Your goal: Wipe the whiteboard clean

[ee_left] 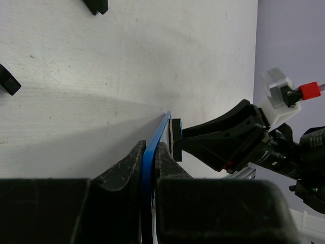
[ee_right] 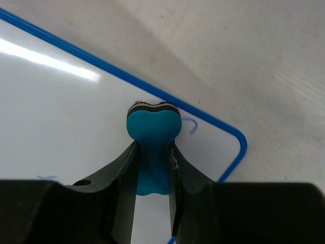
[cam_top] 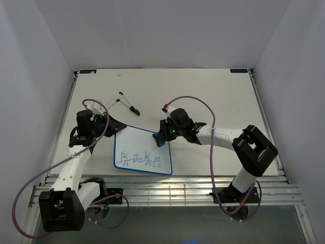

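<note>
left gripper jaws clamped on the whiteboard rim, right gripper jaws pinching the blue eraser, which sits on the board near its edge.

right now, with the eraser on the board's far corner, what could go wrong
The left gripper pinches only the whiteboard by its thin rim, so wiping pressure may pivot or slip it. The eraser, held at its narrow waist by the right gripper, might twist. It sits by the rim, far from the scribbles, and could run off the edge.
</note>
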